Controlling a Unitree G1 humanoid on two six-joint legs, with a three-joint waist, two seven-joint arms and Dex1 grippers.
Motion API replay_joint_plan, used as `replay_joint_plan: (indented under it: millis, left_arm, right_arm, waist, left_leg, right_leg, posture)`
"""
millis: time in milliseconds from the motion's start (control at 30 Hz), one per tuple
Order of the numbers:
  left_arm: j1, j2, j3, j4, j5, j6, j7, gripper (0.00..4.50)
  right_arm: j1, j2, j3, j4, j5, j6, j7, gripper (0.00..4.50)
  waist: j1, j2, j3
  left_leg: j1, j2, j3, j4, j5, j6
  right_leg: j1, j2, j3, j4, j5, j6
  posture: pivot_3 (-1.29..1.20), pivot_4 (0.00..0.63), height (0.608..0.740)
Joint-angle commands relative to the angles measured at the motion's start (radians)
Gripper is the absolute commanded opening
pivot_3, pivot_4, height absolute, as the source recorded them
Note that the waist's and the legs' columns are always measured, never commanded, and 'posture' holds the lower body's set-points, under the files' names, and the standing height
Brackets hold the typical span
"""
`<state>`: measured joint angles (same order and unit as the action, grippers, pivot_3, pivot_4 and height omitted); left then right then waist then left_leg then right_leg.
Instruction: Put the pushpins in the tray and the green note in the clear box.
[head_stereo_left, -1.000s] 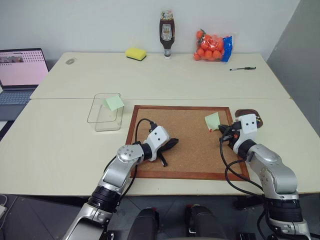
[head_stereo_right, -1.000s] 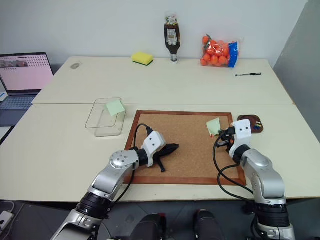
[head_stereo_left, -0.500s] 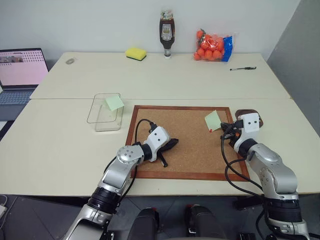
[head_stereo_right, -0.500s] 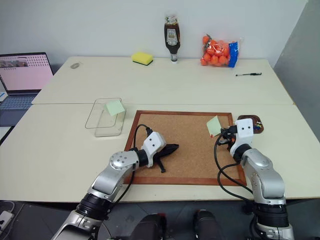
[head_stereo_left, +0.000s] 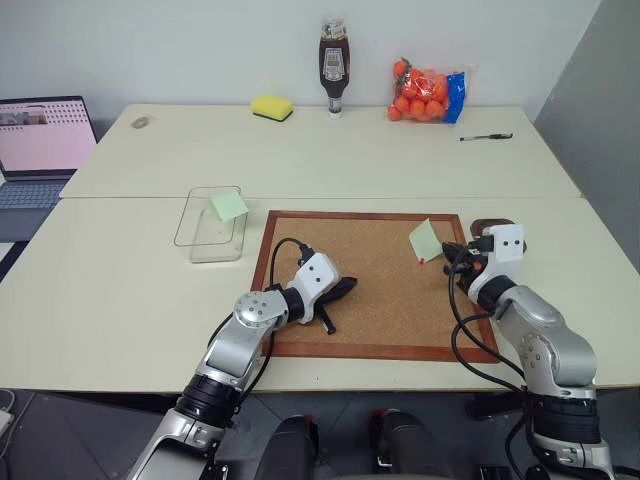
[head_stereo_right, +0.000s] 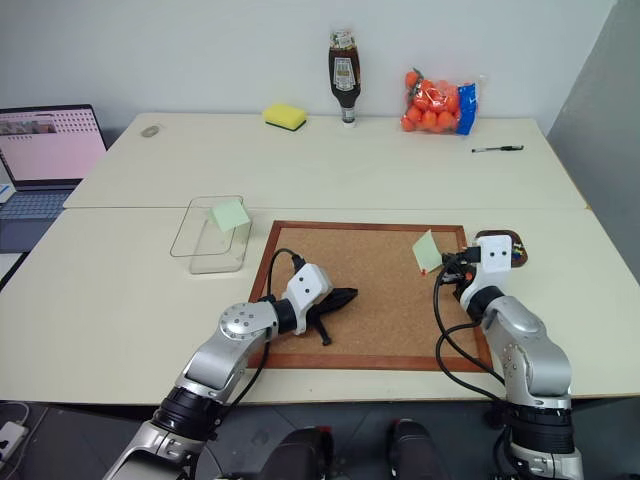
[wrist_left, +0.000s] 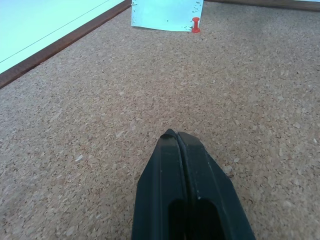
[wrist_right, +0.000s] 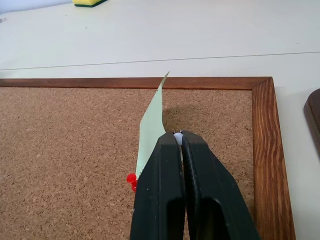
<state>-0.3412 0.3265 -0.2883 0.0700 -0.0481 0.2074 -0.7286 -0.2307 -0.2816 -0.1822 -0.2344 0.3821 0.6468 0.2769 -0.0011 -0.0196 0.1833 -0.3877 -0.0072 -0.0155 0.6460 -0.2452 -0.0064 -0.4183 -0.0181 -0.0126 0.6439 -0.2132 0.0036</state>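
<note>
The green note (head_stereo_left: 424, 240) sits on the corkboard (head_stereo_left: 370, 300) near its far right corner, one edge lifted off the cork. A red pushpin (wrist_right: 131, 180) stands at the note's lower corner. My right gripper (wrist_right: 177, 135) is shut right at the note, with a small pale pin head pinched at its tips. Just beyond that wrist lies the dark-brown tray (head_stereo_right: 516, 243), partly hidden. The clear box (head_stereo_left: 210, 228) stands left of the board. My left gripper (head_stereo_left: 350, 285) rests shut and empty on the cork.
A yellower green note (head_stereo_left: 228, 205) leans inside the clear box. At the table's far side are a yellow sponge (head_stereo_left: 271, 106), a sauce bottle (head_stereo_left: 333, 68), a bag of orange fruit (head_stereo_left: 428, 92) and a pen (head_stereo_left: 486, 136). A laptop (head_stereo_left: 40, 140) is far left.
My right wrist has rolled a little and edged toward the tray, staying shut at the note. The left arm has not moved.
</note>
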Motion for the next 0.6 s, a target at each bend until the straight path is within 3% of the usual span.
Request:
replay_joint_plan:
  millis: [33,367,600]
  left_arm:
    - [0.033,-0.003,-0.045,0.037,0.032,0.025,-0.005,0.0]
    - [0.034,-0.004,-0.047,0.037,0.033,0.024,-0.005,0.0]
    - [0.026,-0.011,-0.05,0.045,0.036,0.022,-0.006,0.0]
  right_arm:
    - [-0.024,0.007,-0.053,-0.071,0.06,0.015,-0.013,0.03]
    - [-0.026,-0.07,-0.069,-0.067,0.001,-0.036,-0.038,0.03]
    - [-0.146,-0.167,-0.091,0.196,-0.109,-0.109,-0.079,0.03]
  waist:
    - [0.0,0.0,0.0]
    - [0.0,0.0,0.0]
    - [0.0,0.0,0.0]
  left_leg:
    - [0.0,0.0,0.0,0.0,0.0,0.0]
    - [0.0,0.0,0.0,0.0,0.0,0.0]
    - [0.0,-0.001,0.001,0.0,0.0,0.0]
  right_leg:
    - [0.0,0.0,0.0,0.0,0.0,0.0]
    - [0.0,0.0,0.0,-0.001,0.0,0.0]
    - [0.0,0.0,0.0,0.0,0.0,0.0]
  posture:
    - [0.0,0.15,0.74]
    - [0.0,0.15,0.74]
    - [0.0,0.15,0.74]
